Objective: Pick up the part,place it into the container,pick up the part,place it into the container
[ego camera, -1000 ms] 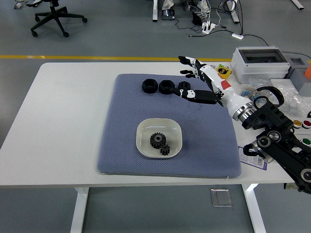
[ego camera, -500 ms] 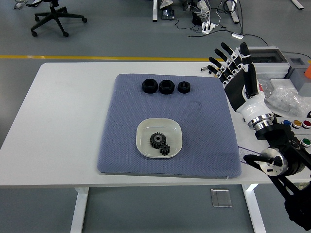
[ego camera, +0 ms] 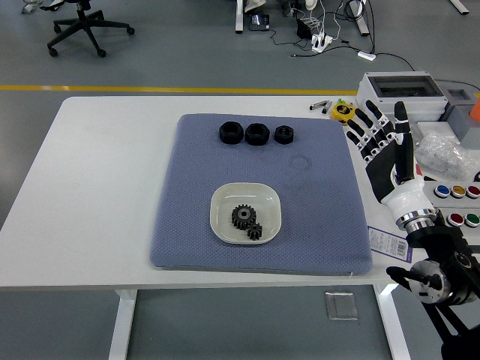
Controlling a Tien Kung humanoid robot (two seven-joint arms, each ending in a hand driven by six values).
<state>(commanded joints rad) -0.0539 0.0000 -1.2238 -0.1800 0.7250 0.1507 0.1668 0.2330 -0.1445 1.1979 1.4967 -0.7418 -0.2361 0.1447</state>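
Two black gears lie in a cream square dish in the middle of the blue-grey mat. Three black nut-like parts stand in a row on the mat's far part. My right hand is raised at the mat's right edge, fingers spread upward and holding nothing, well clear of the parts and the dish. My left arm is not in view.
A grey electrical box and plastic bags sit at the table's right end, with coloured buttons nearer. A yellow tape measure lies beyond the mat's far right corner. An office chair stands on the floor behind.
My right hand has drawn back from the small black part on the mat, to the right and toward me, and turned its fingers upright. The parts and dish have not moved.
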